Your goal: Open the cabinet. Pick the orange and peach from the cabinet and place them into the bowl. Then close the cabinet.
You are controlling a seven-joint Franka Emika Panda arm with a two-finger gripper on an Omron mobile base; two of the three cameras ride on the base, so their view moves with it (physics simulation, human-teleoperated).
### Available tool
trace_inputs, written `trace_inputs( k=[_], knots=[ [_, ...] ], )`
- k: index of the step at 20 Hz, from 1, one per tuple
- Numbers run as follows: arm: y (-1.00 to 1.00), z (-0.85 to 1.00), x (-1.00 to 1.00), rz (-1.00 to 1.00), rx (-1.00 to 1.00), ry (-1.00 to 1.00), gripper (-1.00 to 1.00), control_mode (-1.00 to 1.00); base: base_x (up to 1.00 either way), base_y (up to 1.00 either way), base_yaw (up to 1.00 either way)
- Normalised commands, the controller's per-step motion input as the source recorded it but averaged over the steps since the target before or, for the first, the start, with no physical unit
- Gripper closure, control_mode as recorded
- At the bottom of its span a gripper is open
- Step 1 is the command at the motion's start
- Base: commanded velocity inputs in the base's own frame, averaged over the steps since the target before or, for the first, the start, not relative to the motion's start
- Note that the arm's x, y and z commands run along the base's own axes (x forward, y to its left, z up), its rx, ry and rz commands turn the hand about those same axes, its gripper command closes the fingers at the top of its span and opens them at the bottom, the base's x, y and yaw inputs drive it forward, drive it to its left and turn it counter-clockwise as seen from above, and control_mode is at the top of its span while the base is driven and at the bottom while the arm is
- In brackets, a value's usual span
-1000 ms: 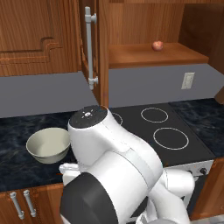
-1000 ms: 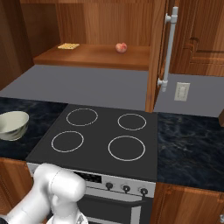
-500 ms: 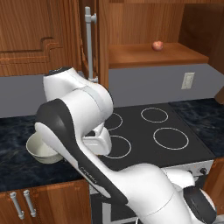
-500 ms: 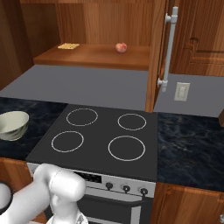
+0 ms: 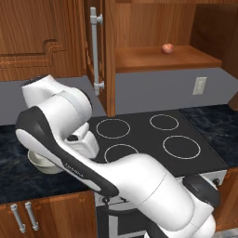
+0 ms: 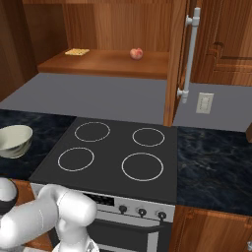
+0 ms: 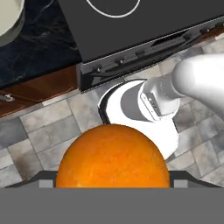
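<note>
The orange looms large at the bottom of the hand view, hanging over the tiled floor and the stove front, with my gripper shut on it; the dark fingertips barely show at its sides. Both doors of the cabinet stand open, one edge-on with its silver handle, the other likewise. On its shelf sits the peach. The cream bowl rests on the dark counter left of the stove, partly behind my arm, and peeks in at the hand view's top left.
A black four-ring stove lies beside the bowl. A small yellow item rests at the shelf's left end. A wall outlet sits right of the open door. Low cabinet doors with short handles are below the counter.
My arm has swung from low centre up and to the left, and now arches over the counter by the bowl. The peach, the bowl and the doors have stayed put.
</note>
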Motion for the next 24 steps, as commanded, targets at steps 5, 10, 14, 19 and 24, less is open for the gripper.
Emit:
trace_inputs(
  k=[5,10,14,19,24],
  knots=[
    [0.35,0.0,0.27,0.0,-0.22,-0.23,1.0,-1.0,0.0,0.0,0.0],
    [0.61,0.0,0.14,0.0,-0.22,-0.39,1.0,-1.0,0.0,0.0,0.0],
    [0.56,0.0,0.0,0.01,-0.18,-0.5,1.0,-1.0,0.0,0.0,0.0],
    [0.64,-0.45,-0.26,0.07,-0.09,-0.51,1.0,-1.0,0.0,0.0,0.0],
    [-0.23,-0.64,0.18,0.01,-0.13,-0.87,1.0,-1.0,0.0,0.0,0.0]
  ],
)
